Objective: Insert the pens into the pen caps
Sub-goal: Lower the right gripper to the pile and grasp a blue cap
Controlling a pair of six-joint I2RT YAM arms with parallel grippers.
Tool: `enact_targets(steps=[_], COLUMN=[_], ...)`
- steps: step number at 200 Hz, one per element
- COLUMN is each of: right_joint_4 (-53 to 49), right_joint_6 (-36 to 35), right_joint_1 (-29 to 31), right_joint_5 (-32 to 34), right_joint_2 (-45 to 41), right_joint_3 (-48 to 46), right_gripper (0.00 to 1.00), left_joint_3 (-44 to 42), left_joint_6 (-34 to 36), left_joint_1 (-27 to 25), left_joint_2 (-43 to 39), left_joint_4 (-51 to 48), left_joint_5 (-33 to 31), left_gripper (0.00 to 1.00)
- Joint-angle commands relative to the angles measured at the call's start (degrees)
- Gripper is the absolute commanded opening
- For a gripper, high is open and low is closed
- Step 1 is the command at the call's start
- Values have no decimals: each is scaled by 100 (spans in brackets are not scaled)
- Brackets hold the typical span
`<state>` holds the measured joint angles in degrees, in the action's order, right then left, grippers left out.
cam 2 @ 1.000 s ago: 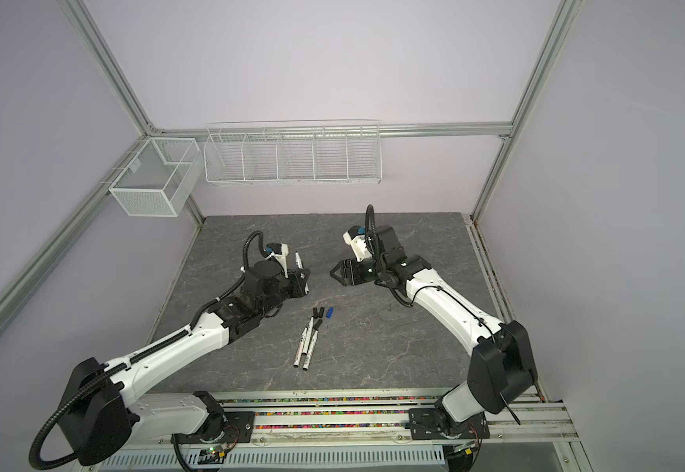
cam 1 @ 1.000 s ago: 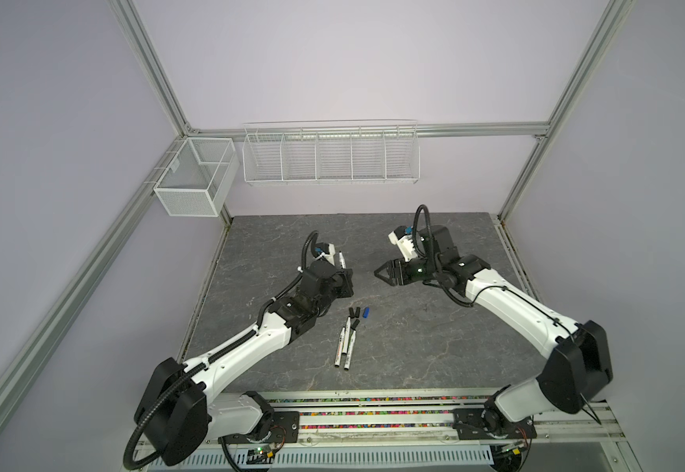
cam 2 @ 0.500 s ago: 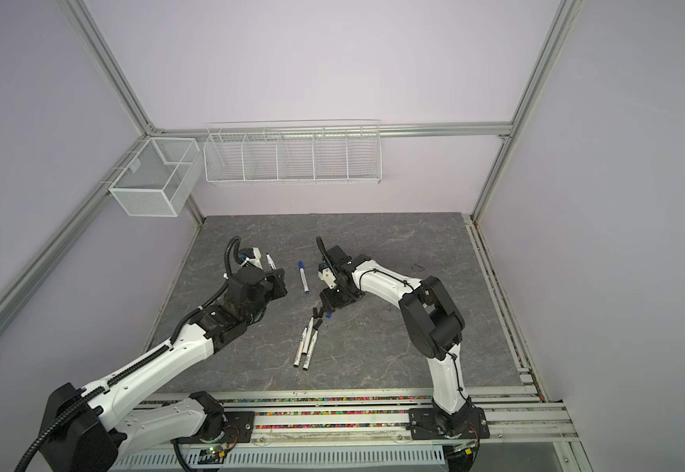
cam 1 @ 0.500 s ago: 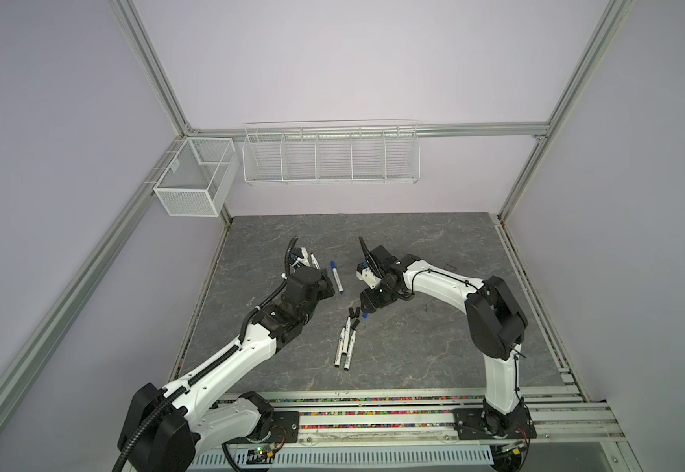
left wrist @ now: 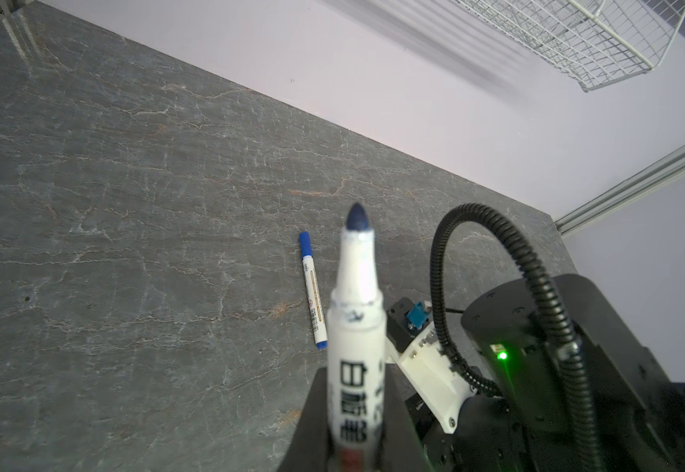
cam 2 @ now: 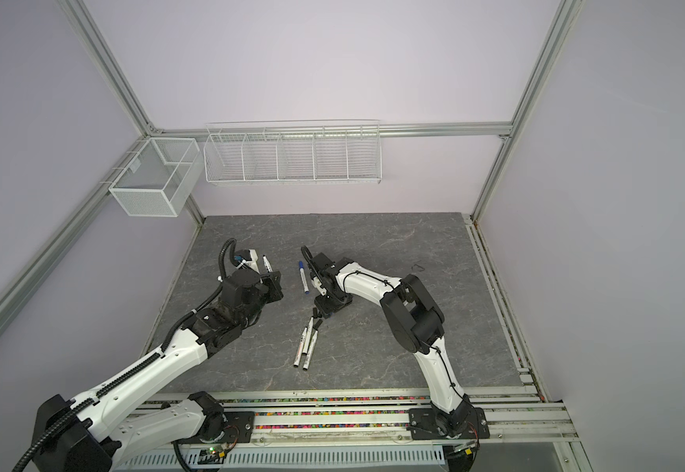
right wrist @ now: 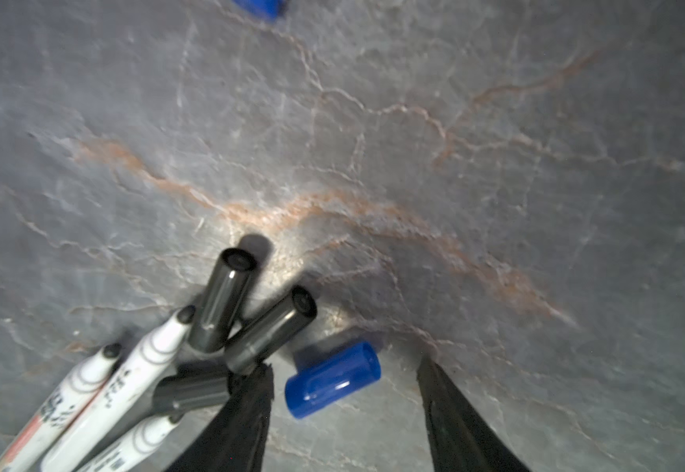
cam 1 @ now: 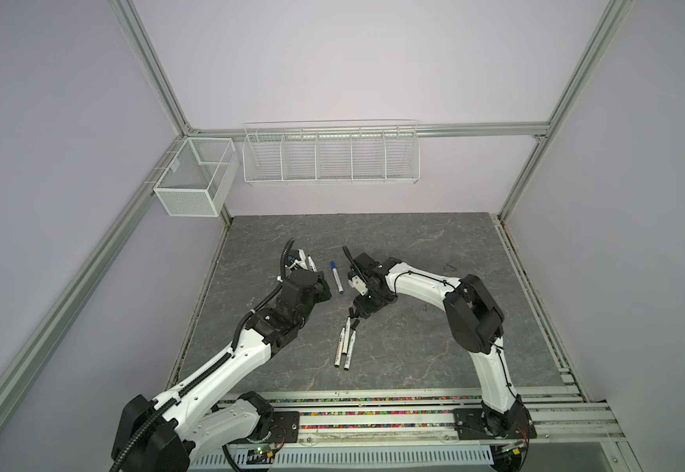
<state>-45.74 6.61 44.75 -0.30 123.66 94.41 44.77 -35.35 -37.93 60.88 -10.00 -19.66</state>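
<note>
I am clamping my left gripper (left wrist: 355, 412) shut on an uncapped blue pen (left wrist: 355, 310). Its printed white barrel is standing out between my fingers, with the dark blue tip bare. In both top views this hand is sitting just left of the frame's centre, low over the grey table (cam 1: 434, 347). A capped blue pen (cam 1: 336, 278) is lying flat on the table just right of it, in the middle of the frame, between my two hands.

I am pointing my right gripper (right wrist: 344, 363) down at the table just right of centre, with its jaws standing apart and gripping nothing. A blue cap (right wrist: 332, 380) is lying on its side between those two fingers, nearer the one beside the other caps; I cannot tell whether that finger is touching it. Three black caps (right wrist: 222, 302) are lying bunched together just beside it, at the tips of three black-tipped pens (right wrist: 128, 376). These pens are lying side by side, running toward the lower middle of the frame in the top views
</note>
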Motion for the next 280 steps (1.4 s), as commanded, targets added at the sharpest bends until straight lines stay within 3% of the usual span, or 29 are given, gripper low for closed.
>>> enact_targets(steps=[1, 65, 121, 180, 225, 250, 280], right_joint_4=[-201, -190, -47, -32, 61, 397, 1297], right_joint_6=[-90, -59, -134, -259, -187, -42, 262], right_joint_1=[25, -53, -81, -59, -64, -219, -710], right_joint_5=[421, 820, 512, 171, 2, -99, -559], right_joint_2=[52, -118, -83, 248, 287, -186, -1553], right_joint_3=[-51, -275, -219, 161, 28, -256, -966], right_gripper=[61, 60, 58, 44, 21, 13, 11], left_joint_3=[-63, 18, 136, 235, 305, 305, 376], left_joint_6=[42, 28, 37, 156, 281, 412, 617], left_joint_1=[-4, -4, -4, -8, -4, -4, -60], left_joint_2=[-130, 113, 248, 312, 359, 415, 728], left_joint_4=[-29, 189, 209, 119, 88, 222, 543], left_joint_5=[-41, 205, 315, 434, 472, 766, 1668], left_gripper=[0, 0, 0, 0, 0, 0, 0])
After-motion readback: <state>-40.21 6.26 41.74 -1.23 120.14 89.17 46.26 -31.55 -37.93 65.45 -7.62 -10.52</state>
